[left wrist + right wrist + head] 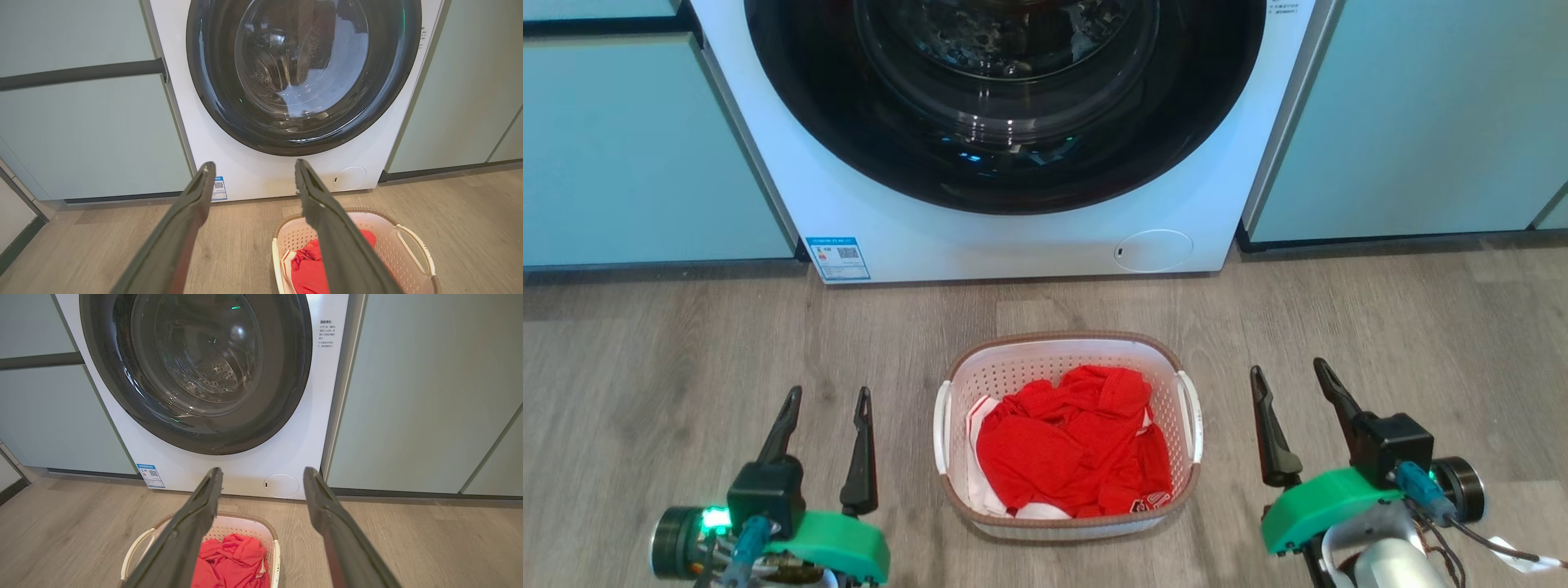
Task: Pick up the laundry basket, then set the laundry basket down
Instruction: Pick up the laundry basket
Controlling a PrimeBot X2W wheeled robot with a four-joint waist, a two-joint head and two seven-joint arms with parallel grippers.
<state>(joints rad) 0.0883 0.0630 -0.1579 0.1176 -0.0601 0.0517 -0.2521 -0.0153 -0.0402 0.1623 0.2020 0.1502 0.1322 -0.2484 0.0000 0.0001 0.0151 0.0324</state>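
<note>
The laundry basket [1045,369] stands on the wood-grain floor [686,343], near the front of a white front-loading washing machine [1013,241] with a round, dark-rimmed glass door [1005,106]. A crumpled red garment [1070,441] lies inside the basket, with a little white fabric [977,425] showing under it at the left wall. The left hand [827,394] hovers off the basket's left side and the right hand [1287,369] off its right side, each apart from the nearest white side handle. Both hands have their dark fingers spread wide and hold nothing. A blue label [837,258] sits at the machine's lower left corner, and pale green cabinet fronts [629,147] flank the machine.
</note>
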